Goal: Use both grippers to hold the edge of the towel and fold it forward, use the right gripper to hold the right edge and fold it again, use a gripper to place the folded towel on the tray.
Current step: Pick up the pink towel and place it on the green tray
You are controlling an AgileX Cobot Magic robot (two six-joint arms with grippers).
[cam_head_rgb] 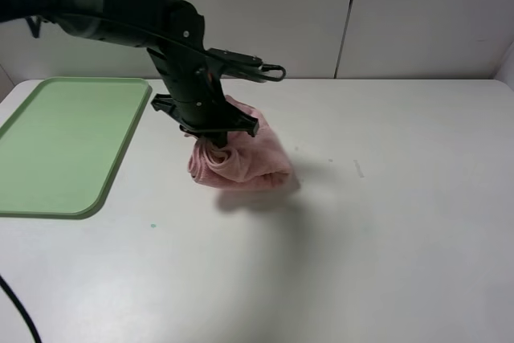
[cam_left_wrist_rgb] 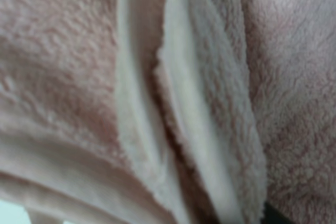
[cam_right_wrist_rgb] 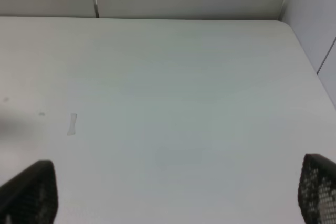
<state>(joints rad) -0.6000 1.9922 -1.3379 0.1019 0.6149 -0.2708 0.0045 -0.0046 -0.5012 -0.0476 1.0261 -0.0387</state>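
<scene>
The pink towel (cam_head_rgb: pixel 250 160) hangs in a bunched, folded lump at the middle of the table, right of the tray (cam_head_rgb: pixel 56 142). My left gripper (cam_head_rgb: pixel 215 139) comes down from above and is shut on the lump's upper left part. The cloth looks slightly raised, with a shadow under its right side. In the left wrist view the towel (cam_left_wrist_rgb: pixel 79 77) fills the picture, with folded hems (cam_left_wrist_rgb: pixel 178 103) close up and the fingers mostly hidden. My right gripper (cam_right_wrist_rgb: pixel 173 195) is open and empty over bare table. It is out of the exterior high view.
The pale-green tray lies flat at the table's left edge with nothing on it. A small tape mark (cam_head_rgb: pixel 359 169) sits on the white table (cam_head_rgb: pixel 385 238) right of the towel and also shows in the right wrist view (cam_right_wrist_rgb: pixel 72 124). A wall stands behind.
</scene>
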